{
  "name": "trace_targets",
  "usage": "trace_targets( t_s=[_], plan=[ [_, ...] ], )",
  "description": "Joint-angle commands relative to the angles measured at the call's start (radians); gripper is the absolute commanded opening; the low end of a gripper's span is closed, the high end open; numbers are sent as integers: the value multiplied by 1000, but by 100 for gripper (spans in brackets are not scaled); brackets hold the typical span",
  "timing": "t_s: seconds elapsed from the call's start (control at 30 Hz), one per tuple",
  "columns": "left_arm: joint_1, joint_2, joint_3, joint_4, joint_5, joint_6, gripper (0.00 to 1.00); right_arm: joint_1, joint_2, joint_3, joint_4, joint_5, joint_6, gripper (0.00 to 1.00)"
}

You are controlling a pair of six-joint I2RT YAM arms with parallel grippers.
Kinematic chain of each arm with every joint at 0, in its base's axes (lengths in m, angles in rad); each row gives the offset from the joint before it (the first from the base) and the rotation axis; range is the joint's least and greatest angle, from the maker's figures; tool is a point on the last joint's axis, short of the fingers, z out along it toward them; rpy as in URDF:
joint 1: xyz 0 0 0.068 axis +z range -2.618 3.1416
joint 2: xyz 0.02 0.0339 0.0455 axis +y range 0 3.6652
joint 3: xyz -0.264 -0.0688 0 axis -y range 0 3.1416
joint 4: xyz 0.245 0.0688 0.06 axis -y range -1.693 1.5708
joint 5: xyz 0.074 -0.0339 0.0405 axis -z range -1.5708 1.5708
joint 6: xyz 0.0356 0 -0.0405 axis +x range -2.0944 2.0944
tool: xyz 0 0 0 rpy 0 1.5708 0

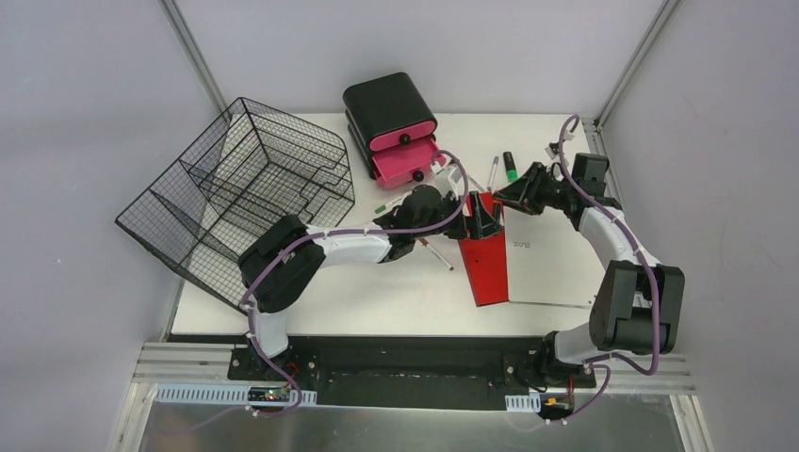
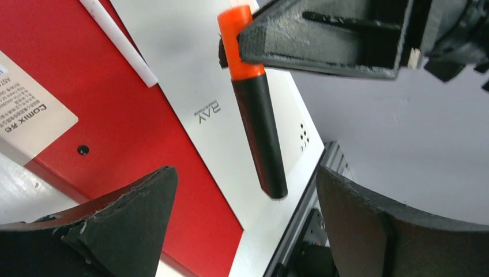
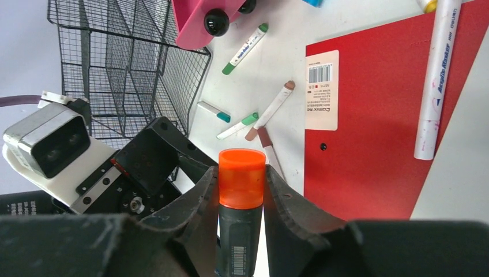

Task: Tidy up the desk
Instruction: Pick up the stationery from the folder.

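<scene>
The jaws of the right gripper (image 3: pixel 241 173) were clenched on the orange cap of a black-bodied highlighter (image 2: pixel 259 115), so that the body hung free below the fingers and left a bare stretch for another grip. The left gripper (image 2: pixel 245 179) faced it with its jaws spread wide and nothing between them. In the left wrist view the barrel lined up with that gap, though whether it had entered the gap could not be told. This looked like a handover set up in mid-air, probably because the wire basket (image 1: pixel 236 188) and the black-and-pink drawer unit (image 1: pixel 391 127) stood on the left arm's side. Both grippers met above the far end of the red-and-white notebook (image 1: pixel 485 268), which lay flat on the desk (image 1: pixel 377 292), the wide white tabletop that spread under everything from the arm bases to the back wall. Loose pens were scattered there, among them a green-capped marker (image 3: pixel 246 49) near the drawers and a white marker (image 3: pixel 438 75) resting on the notebook's cover, so most of the tidying seemed yet to be done. One drawer stood pulled out, perhaps to take them.
</scene>
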Motion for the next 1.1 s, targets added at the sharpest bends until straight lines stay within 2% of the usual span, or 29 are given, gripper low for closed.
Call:
trace_targets(
  t_s=[0.0,0.07,0.4,0.6,0.73,0.8,0.93,1.07],
  plan=[
    [-19,30,97,-101,-118,-13,90,-2,-40,-2,81,-33,70,10],
    [-26,44,124,-133,-135,-3,85,-2,-39,-3,81,-35,70,10],
    [-32,95,204,-237,-143,23,43,-1,-34,-4,86,-45,70,10],
    [-31,86,211,-264,-160,56,13,11,-30,-3,93,-60,61,10],
    [-32,72,210,-282,-170,84,5,19,-28,0,99,-81,58,12],
    [-32,63,208,-291,-174,105,4,21,-26,3,101,-98,54,20],
    [-31,41,189,-298,-194,162,3,26,-28,11,101,-159,23,49],
    [-32,7,164,-317,-227,259,3,28,-26,20,101,-222,-16,71]
  ],
)
